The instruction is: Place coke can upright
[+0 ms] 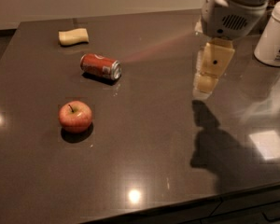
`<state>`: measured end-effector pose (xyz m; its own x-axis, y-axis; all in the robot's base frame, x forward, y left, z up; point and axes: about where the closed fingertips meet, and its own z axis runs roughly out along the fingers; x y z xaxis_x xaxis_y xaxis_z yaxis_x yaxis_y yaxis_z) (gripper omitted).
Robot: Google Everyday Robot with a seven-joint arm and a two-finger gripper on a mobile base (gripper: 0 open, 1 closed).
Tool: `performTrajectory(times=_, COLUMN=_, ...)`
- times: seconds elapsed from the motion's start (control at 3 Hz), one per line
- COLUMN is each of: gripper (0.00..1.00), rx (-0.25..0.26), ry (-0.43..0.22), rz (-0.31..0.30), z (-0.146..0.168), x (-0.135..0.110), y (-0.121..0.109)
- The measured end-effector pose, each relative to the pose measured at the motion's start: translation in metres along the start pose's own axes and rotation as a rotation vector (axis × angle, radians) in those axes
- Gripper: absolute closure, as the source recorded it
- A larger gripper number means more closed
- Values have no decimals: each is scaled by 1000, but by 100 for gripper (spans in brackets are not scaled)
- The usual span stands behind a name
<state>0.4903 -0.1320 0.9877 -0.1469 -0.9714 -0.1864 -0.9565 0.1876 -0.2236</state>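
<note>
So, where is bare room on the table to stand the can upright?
The table is barest in its middle, between the coke can, the apple and the hand, which hangs over the right side. The front strip below the apple is free too. Crowded: the far right corner by the white container.
</note>
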Motion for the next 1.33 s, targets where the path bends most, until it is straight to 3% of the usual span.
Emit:
performTrajectory(times=0.33, gripper=0, rx=-12, ry=-6, rz=-10, z=14, x=-31, y=-18)
performTrajectory(times=0.67, gripper=0, rx=-56, ry=-12, rz=-1, z=57, x=-75, y=-43)
performTrajectory(times=1.33, gripper=0, rx=-96, ry=-47, rz=51, z=120, x=-137, y=-68)
